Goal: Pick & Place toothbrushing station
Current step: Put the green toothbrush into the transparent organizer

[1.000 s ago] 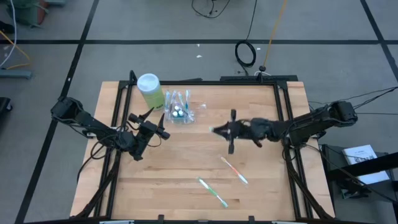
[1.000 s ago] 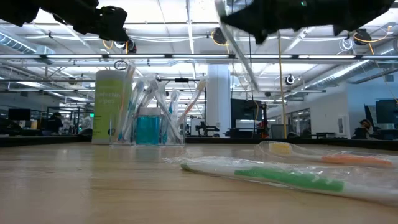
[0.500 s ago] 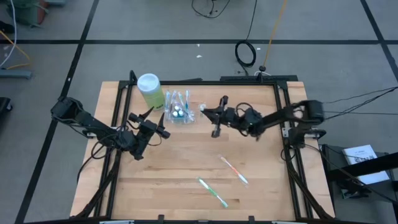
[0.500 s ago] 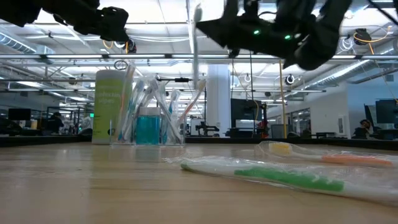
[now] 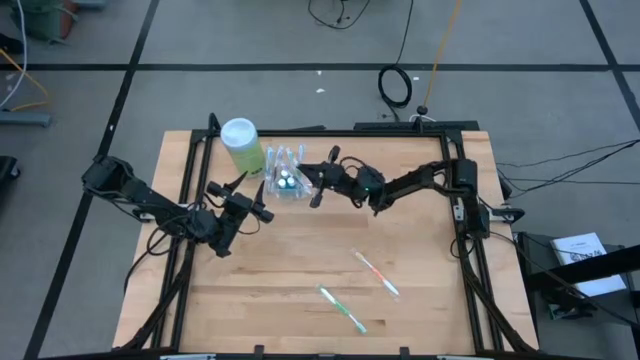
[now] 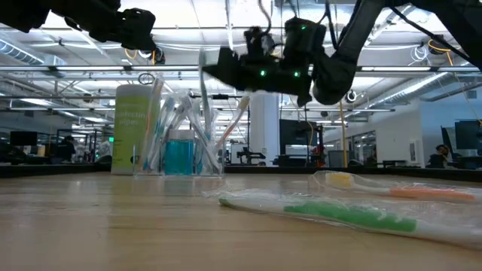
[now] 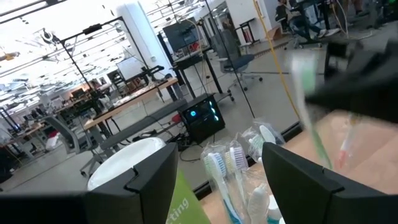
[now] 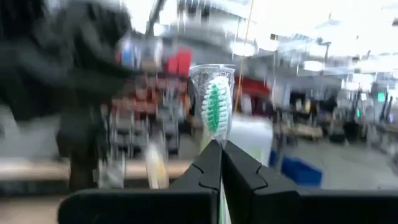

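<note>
The right gripper [image 5: 318, 186] was closed on a wrapped toothbrush [image 8: 216, 106] with green bristles, held upright and raised just right of the clear cup [image 5: 287, 180] at the far left of the table [image 5: 420, 310]. The cup already held several brushes and stood beside the green bottle [image 5: 241, 145]. The step in hand appeared to be delivery. The next move would call for centring the handle over the cup's mouth, lowering, then releasing. The left gripper [image 5: 262, 214] waited near the cup, fingers open and empty. Two more wrapped brushes [image 5: 342, 308] [image 5: 376, 273] lay nearer.
</note>
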`<action>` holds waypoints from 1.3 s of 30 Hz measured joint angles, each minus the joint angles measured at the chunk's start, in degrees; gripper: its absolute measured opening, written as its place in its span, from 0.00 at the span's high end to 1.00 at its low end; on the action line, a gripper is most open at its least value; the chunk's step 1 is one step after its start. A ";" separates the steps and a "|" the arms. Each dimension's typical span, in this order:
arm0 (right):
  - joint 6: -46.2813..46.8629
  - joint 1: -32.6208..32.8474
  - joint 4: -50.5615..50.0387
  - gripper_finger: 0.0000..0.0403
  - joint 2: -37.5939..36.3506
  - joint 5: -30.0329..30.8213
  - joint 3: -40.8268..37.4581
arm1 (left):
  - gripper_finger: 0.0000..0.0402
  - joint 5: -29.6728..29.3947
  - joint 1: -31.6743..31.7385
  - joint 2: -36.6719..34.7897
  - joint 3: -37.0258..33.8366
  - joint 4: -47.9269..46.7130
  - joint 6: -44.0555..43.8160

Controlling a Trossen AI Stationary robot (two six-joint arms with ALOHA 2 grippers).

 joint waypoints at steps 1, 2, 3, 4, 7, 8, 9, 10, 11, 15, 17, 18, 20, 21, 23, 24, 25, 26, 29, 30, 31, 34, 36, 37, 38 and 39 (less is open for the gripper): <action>-0.12 -0.18 -2.28 1.00 0.09 0.19 0.01 | 0.40 0.00 0.01 0.00 0.00 0.02 0.00; -0.09 -0.23 -4.40 1.00 0.10 0.34 0.01 | 0.40 0.00 0.01 0.00 -0.02 0.00 0.00; 0.06 -0.26 -6.31 1.00 0.08 1.07 0.06 | 0.40 0.01 0.01 0.00 -0.02 0.00 0.01; 0.06 -0.24 -8.07 1.00 0.03 2.47 0.08 | 0.40 0.00 0.01 0.00 -0.02 0.00 0.04; -1.48 0.28 -11.05 1.00 0.02 7.58 0.08 | 0.40 0.00 0.00 0.00 -0.02 0.00 0.53; -2.37 0.51 -11.21 1.00 0.03 8.73 0.08 | 0.40 -0.01 0.01 0.00 -0.02 0.00 0.57; -3.33 0.62 -11.37 1.00 0.02 9.68 0.08 | 0.40 -0.02 0.01 0.00 -0.02 0.00 0.57; -4.28 0.81 -11.80 1.00 -0.02 10.43 0.08 | 0.40 -0.02 -0.02 0.00 -0.02 0.00 0.57; -5.04 0.97 -12.46 1.00 -0.04 10.67 0.08 | 0.40 -0.02 -0.02 0.00 -0.02 0.00 0.57; -6.82 1.40 -14.49 1.00 -0.01 10.67 0.08 | 0.40 -0.02 -0.01 0.00 -0.02 0.00 0.57; -7.64 1.49 -15.70 1.00 -0.02 10.78 0.08 | 0.40 -0.02 -0.02 0.00 -0.02 0.00 0.56; -7.75 1.49 -16.53 1.00 -0.01 10.86 0.08 | 0.40 -0.02 -0.02 0.00 -0.02 0.00 0.55; -7.64 1.49 -17.64 1.00 -0.01 11.60 0.08 | 0.40 -0.02 -0.02 0.00 -0.02 -0.02 0.55; -7.58 1.49 -17.66 1.00 -0.01 12.38 0.08 | 0.40 -0.02 -0.02 0.00 -0.02 -0.01 0.55; -8.14 1.49 -17.47 1.00 -0.01 14.37 0.08 | 0.40 -0.02 -0.02 0.00 -0.02 -0.01 0.52; -8.77 1.49 -17.49 1.00 -0.06 15.79 0.08 | 0.40 -0.02 -0.02 0.00 -0.02 -0.02 0.52; -9.39 1.51 -17.88 1.00 -0.30 17.45 0.08 | 0.40 -0.02 -0.02 0.00 -0.02 -0.02 0.52; -9.99 1.63 -18.36 1.00 -0.55 19.18 0.08 | 0.40 -0.03 -0.02 0.00 -0.02 -0.02 0.52; -11.20 1.83 -18.69 0.99 -0.70 22.87 0.08 | 0.40 -0.04 0.01 0.00 -0.02 -0.02 0.39; -11.25 1.92 -18.81 0.98 -0.69 23.75 0.08 | 0.40 -0.04 0.01 0.00 -0.02 -0.02 0.38; -11.26 2.07 -18.94 0.97 -0.67 24.34 0.07 | 0.40 -0.04 0.01 0.00 -0.03 -0.02 0.39; -10.58 2.16 -19.92 0.92 -0.69 24.00 0.06 | 0.40 -0.04 0.01 0.00 -0.04 -0.02 0.39; -10.54 2.19 -21.25 0.88 -0.69 24.00 0.07 | 0.40 -0.04 0.01 0.00 -0.04 -0.02 0.39; -10.54 2.15 -21.73 0.86 -0.69 24.00 0.06 | 0.40 -0.04 0.01 0.00 -0.04 -0.02 0.39; -10.53 2.15 -22.07 0.83 -0.69 24.02 0.06 | 0.40 -0.02 0.01 0.00 -0.04 -0.02 0.39; -10.52 2.15 -22.27 0.81 -0.69 24.06 0.06 | 0.40 -0.04 0.01 0.00 -0.04 -0.02 0.39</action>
